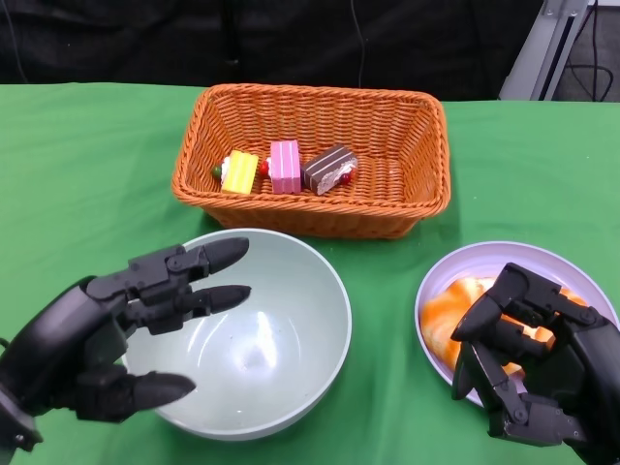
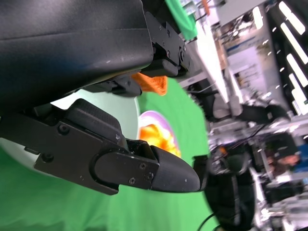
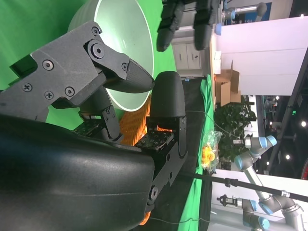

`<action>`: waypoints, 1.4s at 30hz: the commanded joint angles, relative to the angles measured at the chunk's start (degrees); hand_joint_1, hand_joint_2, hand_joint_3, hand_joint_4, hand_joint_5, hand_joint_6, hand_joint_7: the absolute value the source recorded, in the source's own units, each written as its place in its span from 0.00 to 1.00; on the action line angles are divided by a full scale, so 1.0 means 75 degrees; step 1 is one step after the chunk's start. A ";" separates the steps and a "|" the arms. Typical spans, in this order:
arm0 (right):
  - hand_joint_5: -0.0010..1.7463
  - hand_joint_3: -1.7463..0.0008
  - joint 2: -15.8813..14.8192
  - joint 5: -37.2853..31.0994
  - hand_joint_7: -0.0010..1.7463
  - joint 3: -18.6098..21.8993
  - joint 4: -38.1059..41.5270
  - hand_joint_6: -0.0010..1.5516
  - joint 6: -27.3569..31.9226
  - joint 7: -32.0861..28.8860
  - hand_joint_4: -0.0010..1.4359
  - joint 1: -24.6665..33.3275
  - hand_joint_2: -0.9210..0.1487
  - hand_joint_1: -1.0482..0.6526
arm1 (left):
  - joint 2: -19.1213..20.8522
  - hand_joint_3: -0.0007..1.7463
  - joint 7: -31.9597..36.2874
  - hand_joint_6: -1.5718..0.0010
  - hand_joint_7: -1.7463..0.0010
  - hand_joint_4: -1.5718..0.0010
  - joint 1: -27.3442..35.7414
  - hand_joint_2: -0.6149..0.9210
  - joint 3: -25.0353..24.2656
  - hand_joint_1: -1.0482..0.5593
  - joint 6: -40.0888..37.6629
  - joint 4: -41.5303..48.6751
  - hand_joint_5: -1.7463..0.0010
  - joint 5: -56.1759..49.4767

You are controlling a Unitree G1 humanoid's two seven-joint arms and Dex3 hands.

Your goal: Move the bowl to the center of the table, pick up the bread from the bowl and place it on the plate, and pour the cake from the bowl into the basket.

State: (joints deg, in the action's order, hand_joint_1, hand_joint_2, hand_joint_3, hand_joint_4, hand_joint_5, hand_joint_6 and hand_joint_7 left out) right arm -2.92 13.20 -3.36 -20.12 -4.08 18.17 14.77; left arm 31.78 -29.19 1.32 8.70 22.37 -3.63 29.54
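The pale green round bowl (image 1: 254, 334) sits empty at about 6 o'clock on the green cloth-covered table (image 1: 87, 165), the three toy cake slices (image 1: 287, 168) already lie in the orange woven rectangular basket (image 1: 315, 155) at 12 o'clock, and the orange glazed bread (image 1: 455, 312) rests on the lilac round plate (image 1: 484, 262) at 4 o'clock, so the work looks nearly finished. The left hand (image 1: 116, 329) hovers at the bowl's 9 o'clock rim with fingers spread wide, holding nothing. The right hand (image 1: 528, 358) is over the plate with fingers nearly closed, well above the bread; it holds nothing. The sensible finish, in my judgement, is to lift that hand straight up, so the bread stays undisturbed on the plate, and to draw the left hand outward without nudging the bowl
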 commanded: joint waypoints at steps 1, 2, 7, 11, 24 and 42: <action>0.97 0.41 -0.0099 0.0072 0.83 0.0009 -0.0088 0.39 -0.0060 0.0035 0.48 0.0031 0.34 0.54 | -0.0268 0.10 -0.0194 0.71 0.97 0.59 0.0129 1.00 -0.0318 0.23 -0.0232 -0.0209 0.90 -0.0130; 0.97 0.41 -0.0141 0.0105 0.82 0.0012 -0.0122 0.39 0.0017 0.0075 0.48 0.0032 0.34 0.54 | -0.0563 0.10 -0.0045 0.71 0.97 0.58 0.0193 1.00 -0.0324 0.24 -0.0144 -0.0254 0.90 -0.0297; 0.97 0.43 -0.0263 0.0232 0.83 -0.0022 -0.0152 0.39 0.0146 0.0304 0.48 0.0002 0.33 0.55 | -0.1509 0.09 0.0265 0.49 0.91 0.39 0.0431 1.00 -0.0400 0.43 -0.0254 -0.0477 0.82 -0.0809; 0.95 0.42 -0.0347 0.0242 0.83 -0.0148 -0.0199 0.40 0.0301 0.0435 0.50 -0.0034 0.34 0.55 | -0.2060 0.13 0.0473 0.34 0.82 0.36 0.0738 1.00 -0.0290 0.53 -0.0501 -0.0680 0.61 -0.1190; 0.95 0.33 -0.0372 0.0149 0.83 -0.0409 0.0044 0.41 0.0296 0.0664 0.51 -0.0316 0.42 0.55 | -0.2790 0.52 0.0173 0.57 0.24 0.55 0.0973 0.85 -0.0152 0.57 -0.0648 -0.0156 0.07 -0.1673; 0.94 0.36 -0.0414 -0.0300 0.80 -0.0941 -0.0103 0.43 0.0436 0.0590 0.50 -0.0547 0.40 0.54 | -0.2851 0.54 -0.0341 0.62 0.12 0.56 0.0746 0.86 -0.0215 0.53 -0.0595 -0.0049 0.00 -0.1618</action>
State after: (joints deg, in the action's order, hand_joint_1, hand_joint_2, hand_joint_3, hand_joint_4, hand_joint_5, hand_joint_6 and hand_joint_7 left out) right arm -5.44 10.78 -10.10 -20.05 -1.40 22.79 10.79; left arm 9.93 -31.13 6.83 7.47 18.26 -2.84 17.14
